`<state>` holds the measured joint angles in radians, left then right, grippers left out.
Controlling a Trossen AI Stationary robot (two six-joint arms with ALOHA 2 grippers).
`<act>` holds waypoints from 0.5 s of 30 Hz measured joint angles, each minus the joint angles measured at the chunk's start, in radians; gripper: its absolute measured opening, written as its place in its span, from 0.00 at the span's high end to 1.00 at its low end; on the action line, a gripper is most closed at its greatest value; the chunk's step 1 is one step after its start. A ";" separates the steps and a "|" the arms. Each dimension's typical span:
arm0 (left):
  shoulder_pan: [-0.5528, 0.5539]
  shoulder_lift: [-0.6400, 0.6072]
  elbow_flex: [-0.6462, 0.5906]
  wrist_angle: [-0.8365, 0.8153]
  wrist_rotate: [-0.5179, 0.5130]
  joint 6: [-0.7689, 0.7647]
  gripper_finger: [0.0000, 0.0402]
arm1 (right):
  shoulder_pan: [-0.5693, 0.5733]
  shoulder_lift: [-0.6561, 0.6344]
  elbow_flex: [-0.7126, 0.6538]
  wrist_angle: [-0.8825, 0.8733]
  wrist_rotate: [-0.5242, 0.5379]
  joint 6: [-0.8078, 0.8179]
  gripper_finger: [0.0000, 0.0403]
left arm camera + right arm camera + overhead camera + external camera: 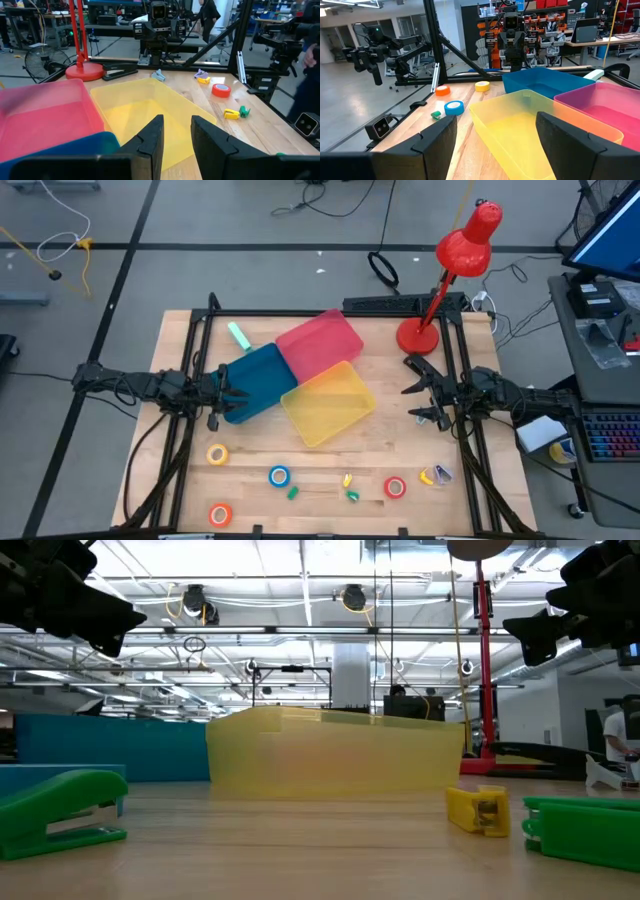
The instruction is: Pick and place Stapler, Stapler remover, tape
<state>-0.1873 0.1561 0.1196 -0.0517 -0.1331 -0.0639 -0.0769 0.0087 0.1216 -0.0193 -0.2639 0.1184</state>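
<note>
Along the near side of the table lie the tape rolls: yellow (217, 454), blue (279, 476), orange (220, 515) and red (395, 487). Small green (292, 493) and yellow (348, 480) stapler-like pieces lie flat between them. A black stapler (120, 73) lies beside the lamp base. My left gripper (235, 392) hovers level at the blue bin's left rim, its fingers (175, 135) a narrow gap apart with nothing between them. My right gripper (415, 392) hovers level, right of the yellow bin, wide open (495, 135) and empty.
Blue (255, 380), pink-red (320, 342) and yellow (328, 402) bins stand side by side mid-table. A red desk lamp (417, 335) stands at the far right. A light green piece (238, 335) lies at the far left, and a yellow-purple piece (436, 475) at the near right.
</note>
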 joint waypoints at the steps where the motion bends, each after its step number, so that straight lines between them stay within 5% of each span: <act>1: 0.000 0.000 0.000 0.000 0.000 0.000 0.76 | 0.000 0.000 0.000 0.000 0.000 0.000 0.35; 6: 0.000 0.000 0.000 0.000 0.000 0.000 0.76 | 0.000 0.000 0.000 0.021 0.000 0.021 0.35; 15: 0.000 0.000 0.000 0.000 0.000 0.000 0.76 | 0.000 0.000 0.000 0.069 0.000 0.320 0.35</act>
<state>-0.1872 0.1560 0.1196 -0.0518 -0.1331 -0.0639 -0.0765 0.0090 0.1219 0.0494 -0.2642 0.4384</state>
